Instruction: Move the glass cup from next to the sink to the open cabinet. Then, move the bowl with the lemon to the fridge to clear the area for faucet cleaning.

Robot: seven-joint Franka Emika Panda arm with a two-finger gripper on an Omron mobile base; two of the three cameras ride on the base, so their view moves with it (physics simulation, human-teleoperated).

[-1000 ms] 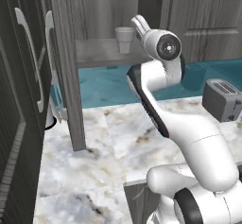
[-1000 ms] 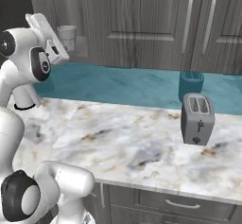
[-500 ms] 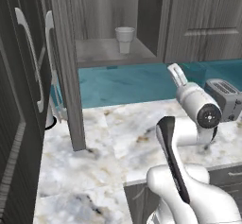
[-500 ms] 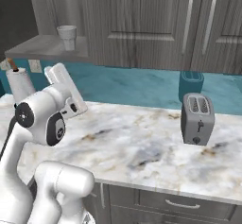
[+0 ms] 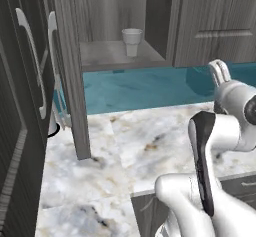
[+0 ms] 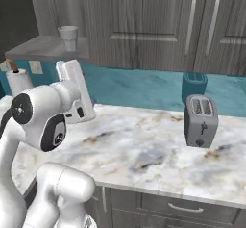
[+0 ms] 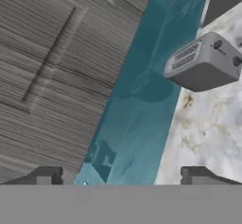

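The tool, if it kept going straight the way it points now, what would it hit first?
Probably the teal backsplash, which sits centred ahead of the open tool; the toaster lies off to one side. Depth is unclear.

The glass cup [image 5: 132,41] stands upright on the shelf of the open cabinet [image 5: 112,56], toward the front and right of its middle, with nothing else on that shelf. The cabinet's door [image 5: 70,71] hangs swung out at the left (pale bar handle facing the camera). Below lie a teal backsplash [image 5: 145,88] and a marble counter [image 5: 125,151]. The white arm [image 5: 215,151] bends across the lower right.
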